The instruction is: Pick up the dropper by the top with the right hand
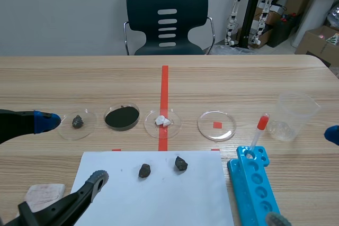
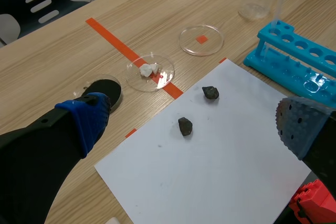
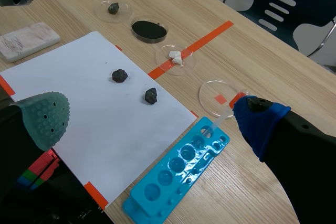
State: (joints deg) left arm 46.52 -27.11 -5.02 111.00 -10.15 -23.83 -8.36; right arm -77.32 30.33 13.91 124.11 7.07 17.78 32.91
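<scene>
Wooden table [image 1: 254, 75] bears the dropper [image 1: 259, 131]; chair [image 1: 167, 17] beyond.

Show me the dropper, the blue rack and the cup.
dropper [image 1: 257, 138]: scene view, on its clear stem.
blue rack [image 1: 238, 182]: scene view, frame beside the holes.
cup [image 1: 294, 116]: scene view, side wall.

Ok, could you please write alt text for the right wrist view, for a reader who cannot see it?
The right gripper hangs open, its blue-padded finger beside the red top of the dropper, which stands in a blue rack. Ahead lie a white sheet with two dark stones and a row of petri dishes.
</scene>
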